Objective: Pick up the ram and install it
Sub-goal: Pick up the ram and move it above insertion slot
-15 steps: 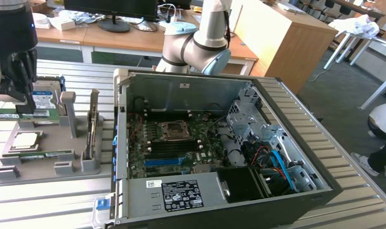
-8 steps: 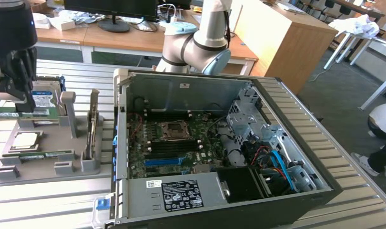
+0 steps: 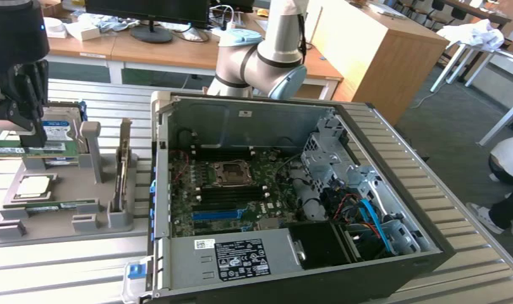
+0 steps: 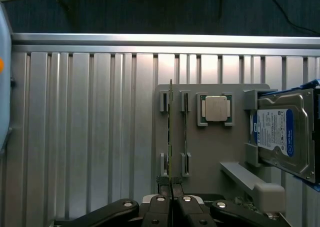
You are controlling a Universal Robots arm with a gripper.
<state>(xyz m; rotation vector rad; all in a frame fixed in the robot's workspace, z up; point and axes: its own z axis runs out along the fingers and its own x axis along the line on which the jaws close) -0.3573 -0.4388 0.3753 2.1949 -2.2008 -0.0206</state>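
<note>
**Green ram [image 3: 33,149] pinched in the claw [image 3: 28,136]**

Exterior view: you have it gripped at nine o'clock, at the grey holder [image 3: 62,221]. The open computer case [image 3: 239,117] lies toward three o'clock, with its wall between.

Wrist view: the jaws are closed on its thin edge, presumably to hold it upright. The processor chip [image 4: 216,108] and hard drive [image 4: 285,132] sit alongside.

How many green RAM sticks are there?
2. One RAM stick is pinched in the tool over the grey holder; the other stick sits in a holder slot. More may hide inside the computer case.
</note>
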